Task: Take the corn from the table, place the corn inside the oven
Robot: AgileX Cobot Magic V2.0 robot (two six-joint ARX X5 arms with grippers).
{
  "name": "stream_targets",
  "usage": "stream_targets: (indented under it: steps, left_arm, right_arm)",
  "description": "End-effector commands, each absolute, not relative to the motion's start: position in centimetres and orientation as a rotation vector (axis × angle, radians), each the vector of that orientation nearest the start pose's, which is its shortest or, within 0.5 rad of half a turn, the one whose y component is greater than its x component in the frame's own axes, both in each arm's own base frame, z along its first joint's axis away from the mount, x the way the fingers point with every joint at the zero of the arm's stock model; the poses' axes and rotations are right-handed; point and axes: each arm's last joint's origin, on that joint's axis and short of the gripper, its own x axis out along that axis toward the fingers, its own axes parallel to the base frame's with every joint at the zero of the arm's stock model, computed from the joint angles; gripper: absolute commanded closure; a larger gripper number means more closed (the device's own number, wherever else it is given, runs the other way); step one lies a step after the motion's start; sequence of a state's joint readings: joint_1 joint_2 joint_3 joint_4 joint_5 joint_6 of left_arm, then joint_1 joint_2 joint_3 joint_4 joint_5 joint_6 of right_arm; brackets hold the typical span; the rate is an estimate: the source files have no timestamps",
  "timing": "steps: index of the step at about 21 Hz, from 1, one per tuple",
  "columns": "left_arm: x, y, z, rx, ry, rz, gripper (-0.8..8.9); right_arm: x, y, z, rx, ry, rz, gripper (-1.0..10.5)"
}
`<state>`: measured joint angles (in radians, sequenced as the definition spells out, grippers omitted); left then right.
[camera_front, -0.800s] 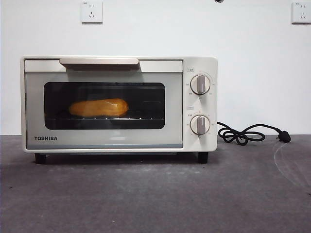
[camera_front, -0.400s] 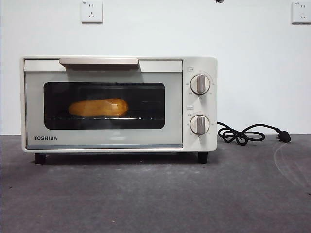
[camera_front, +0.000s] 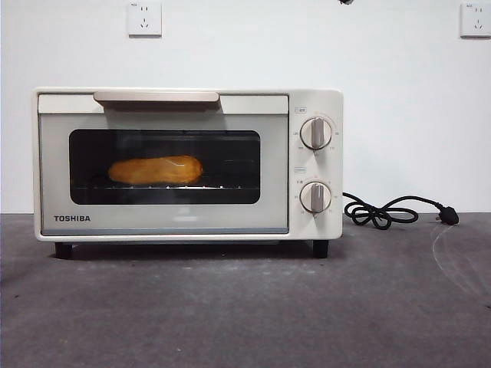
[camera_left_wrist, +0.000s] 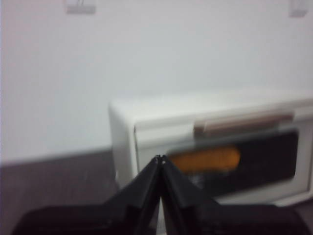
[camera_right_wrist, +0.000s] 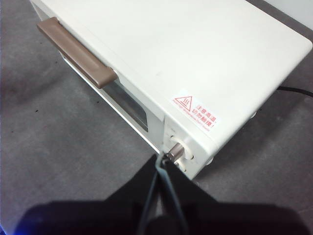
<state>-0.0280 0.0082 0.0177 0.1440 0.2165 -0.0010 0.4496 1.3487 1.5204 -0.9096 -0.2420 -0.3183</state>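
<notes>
The corn [camera_front: 156, 170] lies on the rack inside the cream-white oven [camera_front: 188, 163], seen through the dark window of the closed door; the left wrist view shows the corn [camera_left_wrist: 205, 159] as an orange blur behind the glass. The oven stands on the dark grey table [camera_front: 245, 307]. My left gripper [camera_left_wrist: 160, 159] is shut and empty, held back from the oven's front at its handle-side corner. Just in front of the oven [camera_right_wrist: 186, 63], my right gripper [camera_right_wrist: 160, 157] is shut and empty, at the knob end. In the front view a black tip [camera_front: 347, 1] shows at the top edge.
A black power cord [camera_front: 391, 211] with its plug lies coiled on the table to the right of the oven. Two wall sockets [camera_front: 144, 18] are on the white wall behind. The brown bar handle [camera_right_wrist: 76, 51] runs along the door's top.
</notes>
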Motion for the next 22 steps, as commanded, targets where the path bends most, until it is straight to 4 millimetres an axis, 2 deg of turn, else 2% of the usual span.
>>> stream_targets:
  steps: [1,9,22]
  left_arm:
    - [9.7,-0.7,17.4,0.007,-0.088,-0.196,8.17]
    - [9.6,-0.4,14.9,0.001,0.172,-0.07,8.17]
    - [9.7,-0.3,15.0,0.004,0.167,-0.051,8.17]
  right_arm:
    - [23.5,12.2,39.8,-0.366,0.634,0.773,9.5]
    - [23.5,12.1,39.8,-0.366,0.634,0.773,9.5]
    - [23.5,12.1,39.8,-0.366,0.634,0.773,9.5]
